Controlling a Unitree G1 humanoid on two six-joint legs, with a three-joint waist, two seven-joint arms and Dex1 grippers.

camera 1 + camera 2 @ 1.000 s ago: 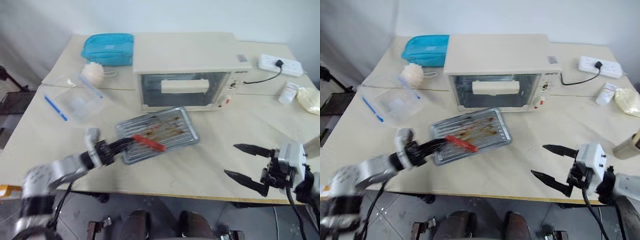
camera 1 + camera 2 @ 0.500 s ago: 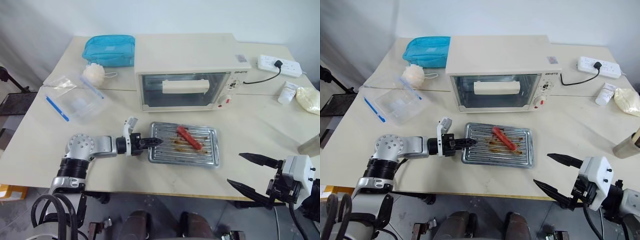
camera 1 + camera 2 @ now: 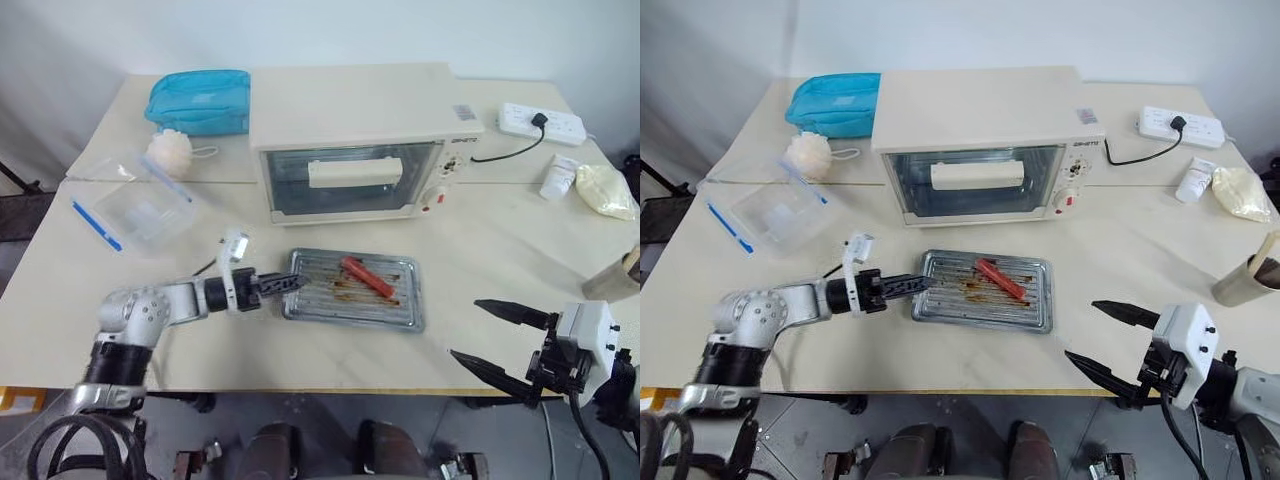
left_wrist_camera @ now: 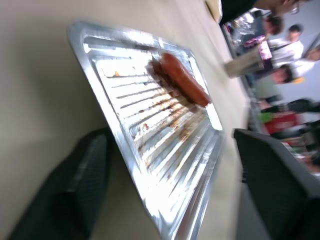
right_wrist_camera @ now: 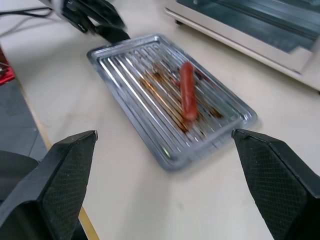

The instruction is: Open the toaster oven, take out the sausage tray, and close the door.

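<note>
Blurred people (image 4: 280, 60) behind the sausage tray (image 4: 150, 130), faces indistinct.

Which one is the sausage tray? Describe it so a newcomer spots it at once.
Find the cream toaster oven at the table's middle. Directly before its shut door lies a flat silvery ridged sausage tray with brown stains, carrying one red sausage; nothing else there is metal.

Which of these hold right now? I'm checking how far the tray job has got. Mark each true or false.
1. The sausage tray lies on the table in front of the toaster oven. True.
2. The door hangs open. False: it is shut.
3. The left end effector is clamped on the tray. False: its fingers are spread at the tray's left edge.
4. The right end effector is open and holds nothing. True.
5. Two sausages lie on the tray. False: one red sausage.
</note>
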